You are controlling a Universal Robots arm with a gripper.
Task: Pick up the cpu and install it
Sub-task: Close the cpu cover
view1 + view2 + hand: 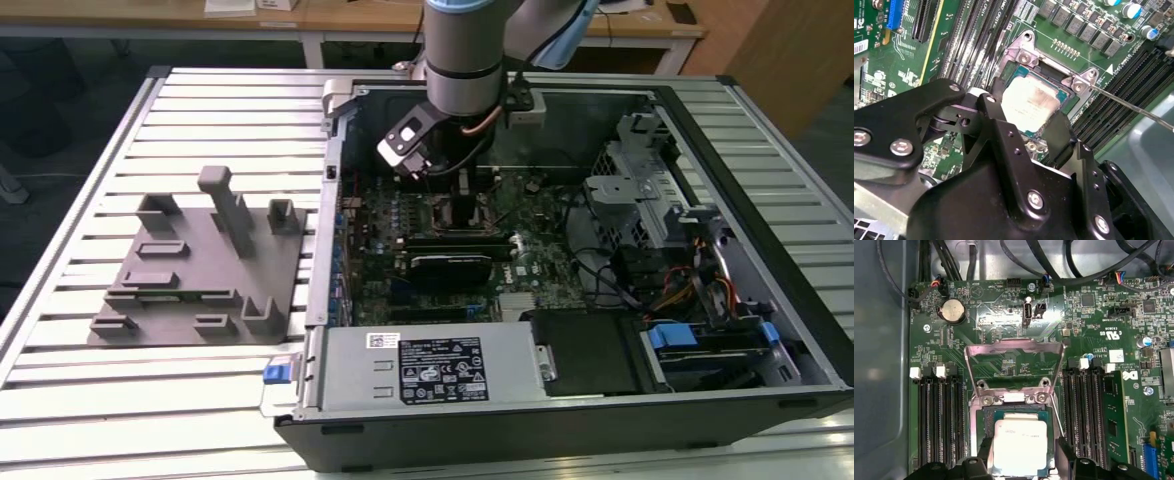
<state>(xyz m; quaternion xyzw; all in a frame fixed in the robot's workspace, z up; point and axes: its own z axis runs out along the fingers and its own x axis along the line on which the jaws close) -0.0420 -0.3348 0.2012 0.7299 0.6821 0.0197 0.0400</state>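
Observation:
The cpu (1020, 446), a small square chip with a silvery top, lies level in the open socket (979, 412) on the green motherboard. My gripper (1021, 456) straddles it, one black finger against each of two opposite edges, so it is shut on the cpu. The second wrist view gives the same hold: cpu (1030, 101) between the fingers of the gripper (1029, 116), within the metal socket frame (1024, 50). In the exterior view the arm reaches down into the open computer case, with the gripper (451, 188) over the socket area (463, 212).
The socket's load plate (1014, 347) stands hinged open, and its thin lever (1134, 107) sticks out sideways. Memory slots (939, 420) flank the socket. A grey fixture (200, 265) sits on the slatted table at the exterior view's left. The power supply (427, 365) and cables (627, 270) crowd the case.

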